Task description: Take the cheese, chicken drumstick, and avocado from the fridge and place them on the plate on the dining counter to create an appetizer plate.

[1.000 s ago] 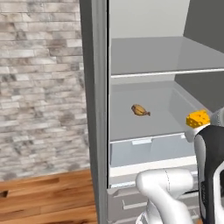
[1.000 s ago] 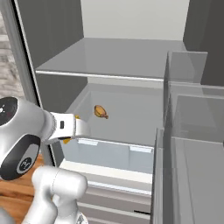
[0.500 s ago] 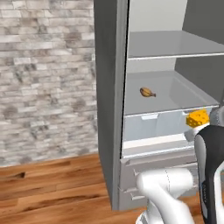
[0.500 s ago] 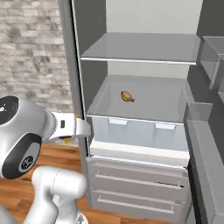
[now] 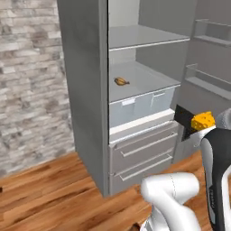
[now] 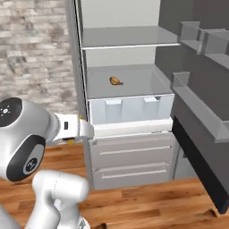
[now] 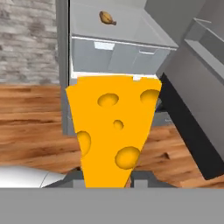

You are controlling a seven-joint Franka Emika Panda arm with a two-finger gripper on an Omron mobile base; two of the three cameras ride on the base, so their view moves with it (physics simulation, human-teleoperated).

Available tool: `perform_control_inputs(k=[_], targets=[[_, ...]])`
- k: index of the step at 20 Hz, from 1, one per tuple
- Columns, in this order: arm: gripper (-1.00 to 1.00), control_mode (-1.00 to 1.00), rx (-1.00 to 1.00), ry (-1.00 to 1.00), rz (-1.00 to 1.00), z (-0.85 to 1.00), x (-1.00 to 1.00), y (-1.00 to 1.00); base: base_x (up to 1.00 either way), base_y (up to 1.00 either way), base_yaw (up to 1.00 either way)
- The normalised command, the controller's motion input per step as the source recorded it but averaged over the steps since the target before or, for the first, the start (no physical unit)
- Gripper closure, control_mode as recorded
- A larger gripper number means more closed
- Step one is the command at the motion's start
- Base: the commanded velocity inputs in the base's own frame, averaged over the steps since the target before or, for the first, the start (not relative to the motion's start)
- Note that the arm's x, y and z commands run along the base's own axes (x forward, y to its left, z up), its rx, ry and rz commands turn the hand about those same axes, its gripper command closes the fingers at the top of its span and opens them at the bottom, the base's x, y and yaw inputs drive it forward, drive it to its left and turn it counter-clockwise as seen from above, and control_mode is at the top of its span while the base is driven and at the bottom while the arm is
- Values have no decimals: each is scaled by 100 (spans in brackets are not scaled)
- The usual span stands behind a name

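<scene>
cheese (image 7: 114, 135) clamped in jaws, open fridge (image 6: 125, 89), wood floor (image 5: 49, 194), brick wall (image 5: 29, 76)

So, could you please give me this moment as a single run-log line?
hand: shut on cheese | chicken drumstick: on fridge shelf | fridge door: open | plate: not yet reached
</scene>
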Motion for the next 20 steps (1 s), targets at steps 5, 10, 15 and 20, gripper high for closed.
perform_control_inputs(k=[5,10,15,20], targets=[[100,100,0,0,0,0,0,0,-65,47,-65],[100,100,0,0,0,0,0,0,-85,48,-62],[100,100,0,0,0,0,0,0,-97,43,-59],[100,100,0,0,0,0,0,0,-100,50,-58]])
